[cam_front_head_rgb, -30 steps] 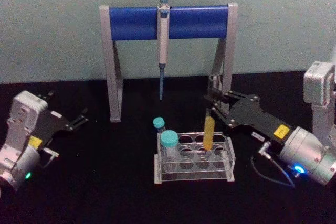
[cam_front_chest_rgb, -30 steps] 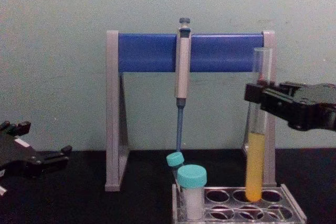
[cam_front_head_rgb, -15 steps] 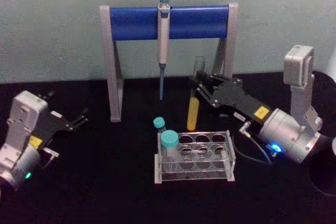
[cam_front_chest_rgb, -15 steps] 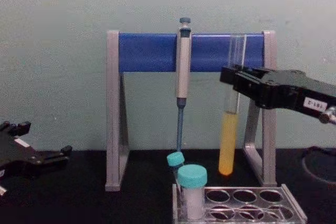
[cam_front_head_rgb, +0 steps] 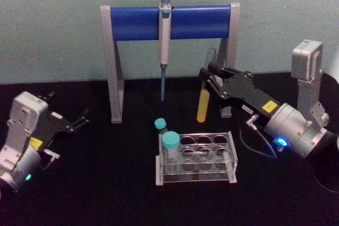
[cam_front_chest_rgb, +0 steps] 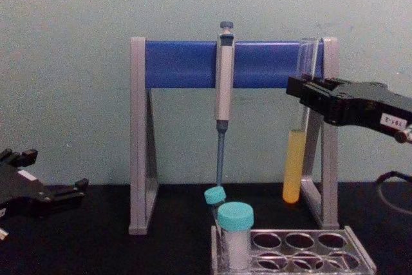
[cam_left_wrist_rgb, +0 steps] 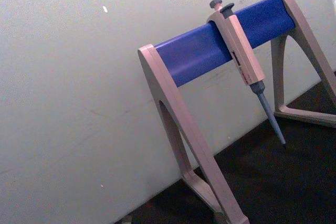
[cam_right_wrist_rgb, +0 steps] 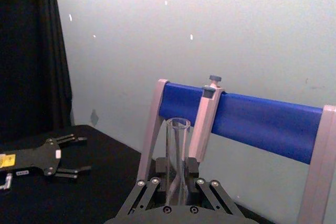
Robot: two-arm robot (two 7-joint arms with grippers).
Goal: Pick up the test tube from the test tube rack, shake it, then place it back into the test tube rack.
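The test tube [cam_front_head_rgb: 203, 107] is in the air, out of the test tube rack [cam_front_head_rgb: 212, 171]. It hangs above the black table [cam_front_head_rgb: 106, 183], behind the rack and a little toward its right end, just in front of the right leg of the pipette stand [cam_front_head_rgb: 132, 23]. In the chest view the test tube [cam_front_chest_rgb: 293, 165] is almost upright, with its open top leaning slightly to the right, and its round bottom is well above the top plate of the rack [cam_front_chest_rgb: 277, 252]. Yellow liquid fills its lower part; the upper part is clear glass.

The right gripper [cam_front_head_rgb: 208, 80] comes in from the right side and its two fingers are closed on the clear upper part of the tube, above the liquid. The right wrist view shows the tube [cam_right_wrist_rgb: 177, 150] standing up between the fingers of this gripper [cam_right_wrist_rgb: 177, 183].

The rack stands on the table in front. At its left end are two teal-capped tubes [cam_front_head_rgb: 170, 144], one upright and one leaning. The other holes that can be seen are free.

A pipette [cam_front_head_rgb: 164, 35] hangs from the middle of the blue bar of the stand.

The left gripper [cam_front_head_rgb: 74, 123] rests low at the left side, well apart from the rack, with its fingers spread apart and nothing between them.
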